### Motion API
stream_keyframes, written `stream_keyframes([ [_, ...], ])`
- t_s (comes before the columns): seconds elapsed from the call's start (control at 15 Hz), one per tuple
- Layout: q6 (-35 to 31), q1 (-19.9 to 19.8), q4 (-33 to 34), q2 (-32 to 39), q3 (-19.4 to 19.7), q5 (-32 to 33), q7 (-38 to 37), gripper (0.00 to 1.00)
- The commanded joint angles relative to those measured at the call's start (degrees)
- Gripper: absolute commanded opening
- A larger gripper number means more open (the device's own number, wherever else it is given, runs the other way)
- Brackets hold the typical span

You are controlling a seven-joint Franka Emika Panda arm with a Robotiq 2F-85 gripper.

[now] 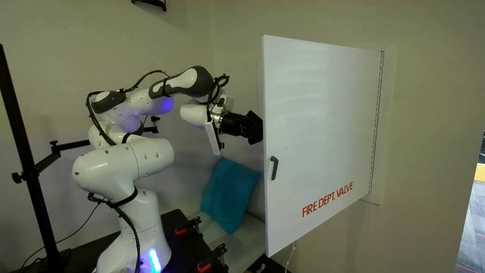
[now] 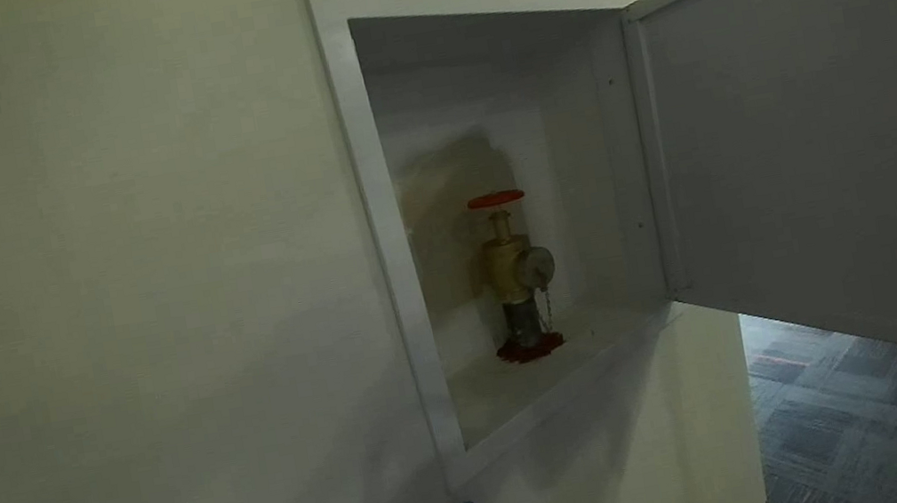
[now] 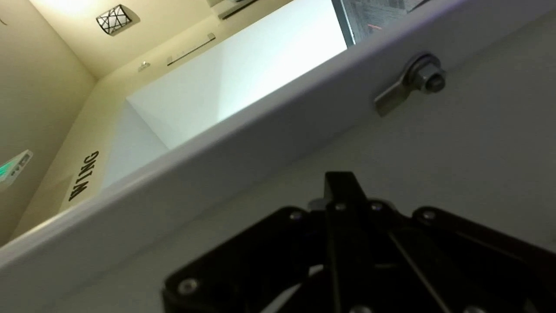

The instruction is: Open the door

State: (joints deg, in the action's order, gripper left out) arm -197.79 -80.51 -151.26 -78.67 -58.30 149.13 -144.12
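The door (image 1: 322, 113) is a large white panel with red "FIRE DEPT. VALVE" lettering. It stands swung wide open, away from the wall, on its hinge at the right. Its dark handle (image 1: 274, 168) is near the free edge. The grey inner face of the door (image 2: 833, 119) shows in an exterior view. My gripper (image 1: 260, 127) is behind the door's free edge, and its fingertips are hidden there. In the wrist view my gripper (image 3: 341, 178) is shut with nothing between its fingers, facing the door's inner side (image 3: 486, 165). I cannot tell whether it touches. The metal latch (image 3: 412, 84) is above it.
The open cabinet (image 2: 370, 210) holds a brass valve with a red wheel (image 2: 496, 200). A blue pillow (image 1: 231, 193) leans on a white seat (image 1: 242, 235) below the gripper. A black stand (image 1: 28, 159) is behind the arm.
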Motion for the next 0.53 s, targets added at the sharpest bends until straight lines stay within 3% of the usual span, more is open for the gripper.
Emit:
stream_keyframes([
  [0.0, 0.0, 0.4, 0.0, 0.1, 0.1, 0.0, 0.0, 0.01],
  [0.27, 0.1, -0.4, 0.5, 0.0, 0.2, 0.0, -0.1, 0.00],
  [0.33, -0.4, -2.7, -0.3, -2.4, 2.3, -8.3, 9.7, 0.00],
  [0.47, 0.1, -5.1, 0.2, -2.7, 3.0, -13.4, 15.3, 0.00],
])
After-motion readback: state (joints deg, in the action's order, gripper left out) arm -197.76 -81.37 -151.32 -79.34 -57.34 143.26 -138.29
